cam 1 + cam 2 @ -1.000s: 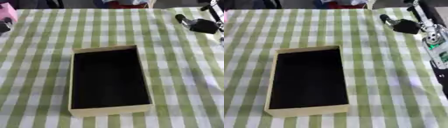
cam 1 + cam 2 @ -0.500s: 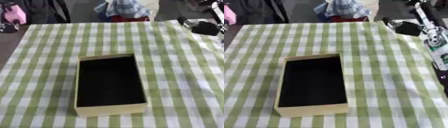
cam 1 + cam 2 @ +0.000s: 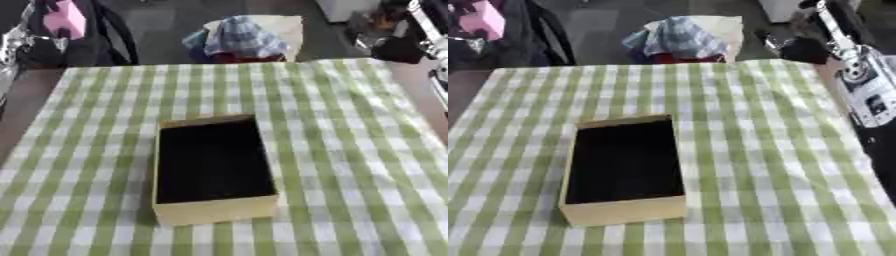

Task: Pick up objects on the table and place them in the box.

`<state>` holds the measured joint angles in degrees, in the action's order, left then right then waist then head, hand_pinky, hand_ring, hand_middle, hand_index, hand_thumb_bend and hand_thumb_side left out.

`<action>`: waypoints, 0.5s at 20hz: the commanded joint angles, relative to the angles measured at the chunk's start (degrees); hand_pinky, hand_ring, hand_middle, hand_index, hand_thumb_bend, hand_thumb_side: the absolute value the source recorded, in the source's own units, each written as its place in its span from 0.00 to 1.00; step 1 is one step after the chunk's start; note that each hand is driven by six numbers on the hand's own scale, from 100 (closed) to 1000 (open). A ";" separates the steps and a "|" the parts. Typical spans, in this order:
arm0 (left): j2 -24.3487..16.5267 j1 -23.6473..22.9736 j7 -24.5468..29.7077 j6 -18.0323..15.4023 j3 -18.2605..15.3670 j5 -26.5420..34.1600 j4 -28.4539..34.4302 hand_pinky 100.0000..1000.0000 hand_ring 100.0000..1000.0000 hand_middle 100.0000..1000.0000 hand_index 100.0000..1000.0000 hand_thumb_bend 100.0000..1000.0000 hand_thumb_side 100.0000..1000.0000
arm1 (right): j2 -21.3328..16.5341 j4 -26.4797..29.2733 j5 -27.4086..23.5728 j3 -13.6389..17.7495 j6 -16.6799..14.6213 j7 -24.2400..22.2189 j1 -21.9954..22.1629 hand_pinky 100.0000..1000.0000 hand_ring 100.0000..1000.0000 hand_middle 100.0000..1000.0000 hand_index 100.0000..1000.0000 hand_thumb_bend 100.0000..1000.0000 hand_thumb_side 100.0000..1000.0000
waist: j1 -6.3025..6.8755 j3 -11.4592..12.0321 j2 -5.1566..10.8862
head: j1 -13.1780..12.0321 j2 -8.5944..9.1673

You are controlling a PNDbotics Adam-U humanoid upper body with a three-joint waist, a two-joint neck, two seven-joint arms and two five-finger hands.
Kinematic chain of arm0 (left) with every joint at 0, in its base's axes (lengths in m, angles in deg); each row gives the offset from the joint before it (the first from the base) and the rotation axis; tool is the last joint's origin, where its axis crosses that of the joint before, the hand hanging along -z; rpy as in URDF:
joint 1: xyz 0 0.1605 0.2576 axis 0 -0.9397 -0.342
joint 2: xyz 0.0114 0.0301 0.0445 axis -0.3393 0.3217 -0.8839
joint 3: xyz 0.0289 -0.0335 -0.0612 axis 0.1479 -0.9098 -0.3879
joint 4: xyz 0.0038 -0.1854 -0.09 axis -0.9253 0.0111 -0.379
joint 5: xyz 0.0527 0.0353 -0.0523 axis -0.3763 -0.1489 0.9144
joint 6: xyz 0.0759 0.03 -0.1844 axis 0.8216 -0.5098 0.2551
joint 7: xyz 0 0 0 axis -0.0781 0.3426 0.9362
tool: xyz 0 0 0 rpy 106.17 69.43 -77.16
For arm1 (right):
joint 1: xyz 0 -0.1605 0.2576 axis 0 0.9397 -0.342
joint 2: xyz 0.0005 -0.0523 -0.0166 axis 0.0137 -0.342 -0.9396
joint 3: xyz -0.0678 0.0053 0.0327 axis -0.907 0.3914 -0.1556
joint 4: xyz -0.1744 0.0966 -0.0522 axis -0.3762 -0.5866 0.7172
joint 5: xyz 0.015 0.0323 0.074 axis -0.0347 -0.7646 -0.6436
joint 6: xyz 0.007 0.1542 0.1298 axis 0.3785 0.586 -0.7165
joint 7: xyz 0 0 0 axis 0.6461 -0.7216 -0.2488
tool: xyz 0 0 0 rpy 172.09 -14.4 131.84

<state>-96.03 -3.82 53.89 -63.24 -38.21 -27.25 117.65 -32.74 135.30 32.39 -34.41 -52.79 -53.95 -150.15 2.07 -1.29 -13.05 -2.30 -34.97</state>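
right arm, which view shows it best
The right eye view: the right arm runs down the picture's right edge, silver and black segments visible from the top corner past the tablecloth. The left eye view catches only a sliver of it at the upper right edge. Its hand can be made out in both.

open tan box (image 3: 214, 210), dark inside, sits mid-table on checked cloth (image 3: 350, 150).

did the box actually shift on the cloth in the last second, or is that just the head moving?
No. The box sits on the same stripes of the checked cloth; the whole picture slid down as the head tilted up, bringing more of the floor beyond the table's far edge into view.
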 commanded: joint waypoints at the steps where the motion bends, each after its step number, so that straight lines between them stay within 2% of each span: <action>1: -0.40 0.35 1.64 -3.06 3.31 2.73 5.49 0.52 0.31 0.22 0.32 0.11 0.00 | -1.99 0.05 -0.81 0.73 0.14 0.20 -0.68 0.72 0.85 0.84 0.92 0.42 0.53 | -0.10 0.31 1.95 | 1.13 -1.18; 10: -0.64 -3.31 6.73 -11.31 10.90 11.36 19.57 0.53 0.31 0.20 0.32 0.12 0.00 | -1.96 -0.81 -1.15 1.10 0.33 0.55 -0.17 0.72 0.85 0.84 0.92 0.42 0.53 | -0.80 0.80 3.10 | 5.34 -2.54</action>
<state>-95.12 -8.06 60.07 -73.41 -27.94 -17.19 134.62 -32.96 134.06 31.70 -33.88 -52.51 -53.64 -149.23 1.32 -0.60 -11.29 2.50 -36.94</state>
